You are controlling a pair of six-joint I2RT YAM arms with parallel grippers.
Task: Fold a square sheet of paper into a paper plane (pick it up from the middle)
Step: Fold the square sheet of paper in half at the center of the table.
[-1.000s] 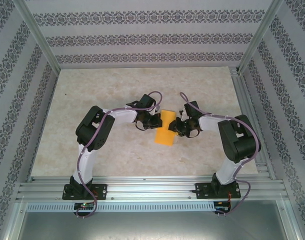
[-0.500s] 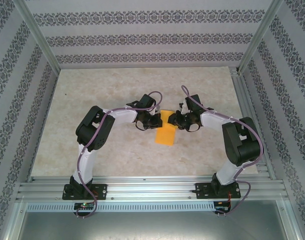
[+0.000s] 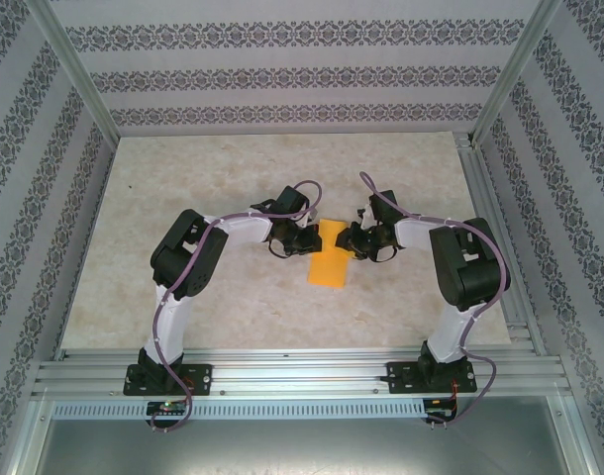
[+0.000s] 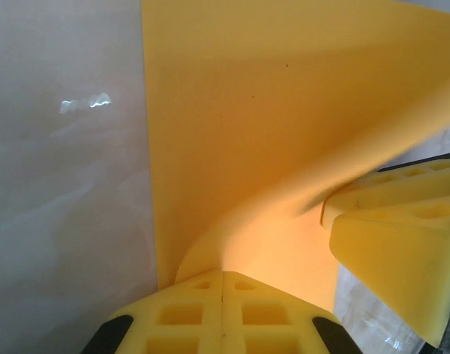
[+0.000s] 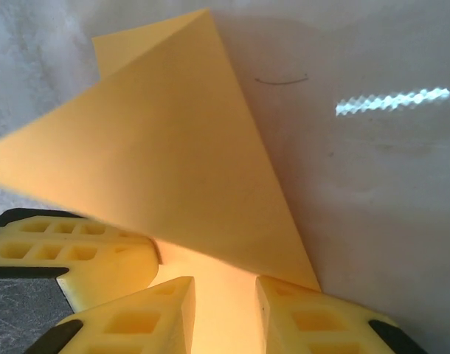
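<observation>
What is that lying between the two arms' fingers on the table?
The square sheet of paper, orange-yellow and partly folded, lies between the left fingers and the right fingers; the top view shows it best.

Left pincer (image 3: 310, 238) and right pincer (image 3: 350, 241) flank the paper (image 3: 329, 263); table (image 3: 203, 178) around its near end lies open.

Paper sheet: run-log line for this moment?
paper sheet: folded, flap lifted | left hand: shut on it | right hand: open at its edge
</observation>
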